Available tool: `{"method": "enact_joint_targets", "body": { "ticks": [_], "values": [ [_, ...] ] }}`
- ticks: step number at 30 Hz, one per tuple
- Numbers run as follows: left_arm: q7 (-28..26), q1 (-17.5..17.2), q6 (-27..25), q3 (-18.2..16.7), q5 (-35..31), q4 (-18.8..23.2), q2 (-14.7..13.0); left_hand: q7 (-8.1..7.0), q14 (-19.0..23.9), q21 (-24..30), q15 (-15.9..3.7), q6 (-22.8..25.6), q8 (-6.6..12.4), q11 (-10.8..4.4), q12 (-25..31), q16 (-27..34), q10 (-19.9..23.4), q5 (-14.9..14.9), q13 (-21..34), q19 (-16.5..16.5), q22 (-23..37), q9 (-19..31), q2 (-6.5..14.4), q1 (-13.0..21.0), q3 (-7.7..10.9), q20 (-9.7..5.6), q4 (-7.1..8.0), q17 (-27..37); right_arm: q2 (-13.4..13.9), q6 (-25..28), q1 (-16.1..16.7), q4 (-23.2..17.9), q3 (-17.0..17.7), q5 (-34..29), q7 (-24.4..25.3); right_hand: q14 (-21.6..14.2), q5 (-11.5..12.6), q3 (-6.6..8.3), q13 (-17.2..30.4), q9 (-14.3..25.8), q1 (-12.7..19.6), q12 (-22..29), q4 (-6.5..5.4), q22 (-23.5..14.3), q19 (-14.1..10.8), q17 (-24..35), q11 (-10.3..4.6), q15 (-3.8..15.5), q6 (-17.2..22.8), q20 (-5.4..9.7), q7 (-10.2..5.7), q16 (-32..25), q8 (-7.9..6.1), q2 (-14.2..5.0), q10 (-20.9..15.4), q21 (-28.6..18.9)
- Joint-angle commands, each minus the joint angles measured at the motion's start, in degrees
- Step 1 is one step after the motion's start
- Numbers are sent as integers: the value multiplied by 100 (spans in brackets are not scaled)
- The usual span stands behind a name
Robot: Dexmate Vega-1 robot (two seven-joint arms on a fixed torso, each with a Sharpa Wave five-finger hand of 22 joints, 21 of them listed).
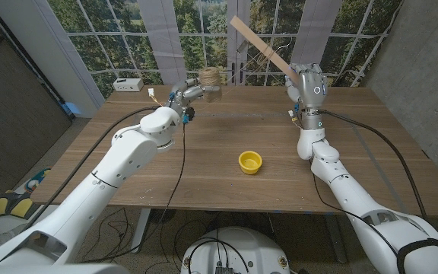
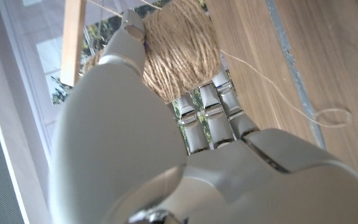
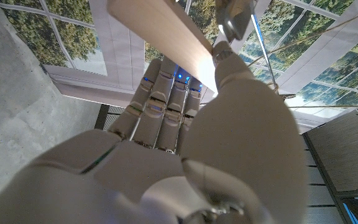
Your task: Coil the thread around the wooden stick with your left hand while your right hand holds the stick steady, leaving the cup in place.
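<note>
Aloft: stick [image 1: 263, 48], spool [image 1: 211, 77]; cup [image 1: 250, 161] seemingly unobstructed.

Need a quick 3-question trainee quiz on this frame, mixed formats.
1. True or false: the left robot hand holds the twine spool above the table.
2. The wooden stick is held by: A) the right robot hand, B) a person, C) nothing.
3. Fill in: the yellow cup stands on the ____.

Key: 1 true; 2 A; 3 table.
</note>
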State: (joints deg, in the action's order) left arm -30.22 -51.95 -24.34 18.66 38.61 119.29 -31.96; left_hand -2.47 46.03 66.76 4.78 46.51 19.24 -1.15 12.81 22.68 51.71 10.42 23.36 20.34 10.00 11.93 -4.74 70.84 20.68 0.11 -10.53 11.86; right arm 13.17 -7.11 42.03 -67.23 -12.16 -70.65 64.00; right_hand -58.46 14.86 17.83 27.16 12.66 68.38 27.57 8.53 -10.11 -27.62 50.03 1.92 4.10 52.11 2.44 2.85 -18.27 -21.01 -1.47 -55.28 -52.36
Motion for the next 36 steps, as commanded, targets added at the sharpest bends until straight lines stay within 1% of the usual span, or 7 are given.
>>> {"method": "enact_joint_targets", "body": {
  "ticks": [1, 9, 20, 25, 29, 32, 36],
  "values": [
    [-1073, -261, 78, -231, 86, -129, 197, 55, 1439, 35, -1839, 1497, 44, -457, -17, 24, 530, 38, 1141, -1, 23, 235, 1204, 1183, 146, 31, 106, 2326, -148, -210, 17, 71, 309, -139, 0, -588, 30, 71, 42, 20, 423, 11, -35, -21, 9, 13, -650, 883, 850, 332, -827, -2, -21, -470, -700, -43],
    [-1255, -251, 81, -267, 191, -226, 314, 80, 1437, 40, -1839, 1470, 22, -448, -37, 8, 513, 41, 1138, -10, 21, 233, 1203, 1185, 158, 47, 106, 2329, -186, -311, -9, 131, 368, -209, 0, -595, 31, 73, 46, 21, 421, 2, -36, -20, 11, 19, -620, 880, 853, 335, -824, 5, -19, -468, -696, -52],
    [-1325, 41, -324, -42, 8, -229, 124, 94, 1443, 50, -1840, 1474, 12, -445, -49, -7, 512, 48, 1137, -10, 19, 233, 1202, 1180, 170, 52, 108, 2334, -44, -255, -17, 78, 212, -133, 0, -607, 29, 73, 44, 22, 412, -6, -41, -19, 24, 30, -616, 879, 849, 342, -833, 9, -12, -467, -715, -61],
    [-1407, 277, -760, 134, -174, -185, -1, 96, 1445, 56, -1841, 1477, 8, -423, -51, -15, 512, 51, 1142, -9, 19, 234, 1197, 1178, 175, 54, 107, 2337, 583, 168, -65, -166, -609, 512, -26, -610, 30, 76, 63, 23, 413, -6, -40, -19, 22, 36, -633, 880, 854, 342, -835, 13, -12, -470, -707, -68],
    [-1566, 544, -1266, 385, -511, -107, -115, 96, 1450, 60, -1841, 1474, 3, -419, -52, -18, 517, 54, 1143, -8, 19, 235, 1197, 1177, 179, 57, 107, 2339, 1130, 553, -73, -578, -1230, 1114, -342, -614, 29, 76, 60, 23, 409, -10, -42, -19, 19, 41, -627, 878, 849, 339, -835, 14, -8, -468, -715, -75],
    [-1594, 806, -1724, 629, -821, -30, -241, 105, 1451, 62, -1840, 1471, -2, -426, -53, -22, 517, 55, 1145, -8, 18, 235, 1197, 1176, 183, 57, 107, 2341, 1513, 820, -39, -999, -1548, 1470, -801, -614, 28, 75, 55, 23, 409, -15, -40, -19, 24, 44, -644, 882, 858, 336, -832, 16, -11, -465, -720, -77],
    [-1511, 940, -1955, 750, -1057, 3, -283, 109, 1459, 65, -1839, 1471, -5, -421, -54, -24, 514, 57, 1150, -8, 18, 236, 1200, 1175, 187, 61, 109, 2343, 1941, 1113, -9, -1506, -1835, 1857, -1469, -600, 30, 80, 55, 24, 411, -27, -38, -18, 29, 42, -661, 881, 855, 332, -859, 31, -7, -464, -707, -81]
  ]
}}
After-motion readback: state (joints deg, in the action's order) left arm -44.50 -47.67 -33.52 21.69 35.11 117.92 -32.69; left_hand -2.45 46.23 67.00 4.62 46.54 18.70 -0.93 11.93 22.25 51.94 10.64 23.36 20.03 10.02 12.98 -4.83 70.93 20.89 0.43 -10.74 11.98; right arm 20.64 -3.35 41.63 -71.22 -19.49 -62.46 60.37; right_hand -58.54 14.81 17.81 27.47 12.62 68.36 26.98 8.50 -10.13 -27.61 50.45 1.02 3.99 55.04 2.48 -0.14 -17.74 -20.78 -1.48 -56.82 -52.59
